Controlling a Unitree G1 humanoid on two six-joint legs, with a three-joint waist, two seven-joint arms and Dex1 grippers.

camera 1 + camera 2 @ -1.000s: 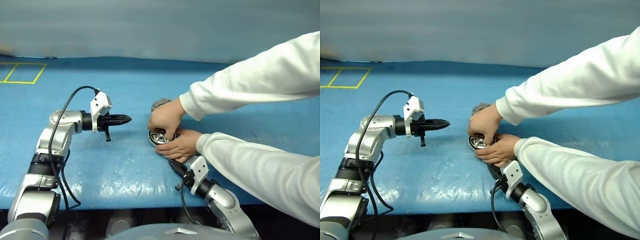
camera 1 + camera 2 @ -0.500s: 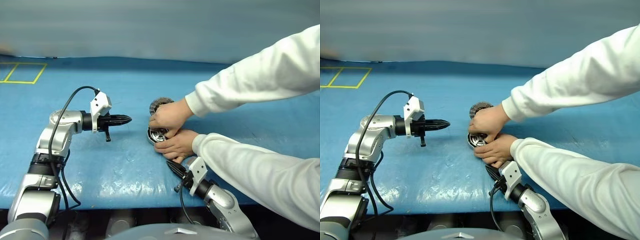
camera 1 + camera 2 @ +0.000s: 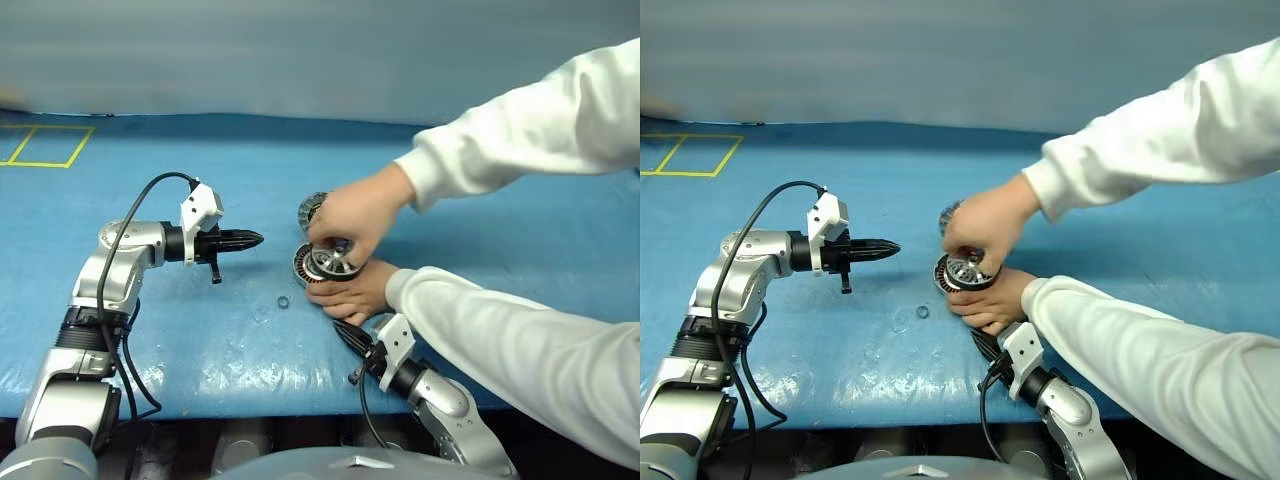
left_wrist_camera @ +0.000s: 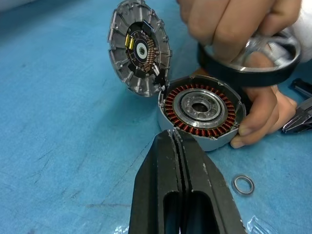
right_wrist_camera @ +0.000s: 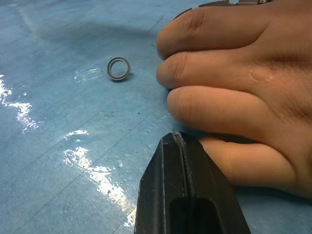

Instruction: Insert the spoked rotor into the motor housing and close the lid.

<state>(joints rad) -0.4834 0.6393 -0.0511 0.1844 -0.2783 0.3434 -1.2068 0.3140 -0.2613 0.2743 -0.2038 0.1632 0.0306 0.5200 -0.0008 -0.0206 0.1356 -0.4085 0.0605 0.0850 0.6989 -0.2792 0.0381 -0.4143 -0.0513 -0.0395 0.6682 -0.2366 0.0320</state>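
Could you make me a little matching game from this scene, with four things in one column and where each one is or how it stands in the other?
Things:
1. spoked rotor
2. motor housing
3. lid
4. small metal ring

States:
A. swung open, tilted up at the housing's edge
B. lying loose on the blue mat
C. held up in a person's fingers, above the housing
D. sitting on the mat, copper windings showing, steadied by a person's hand

Pairs: 1-C, 2-D, 3-A, 4-B
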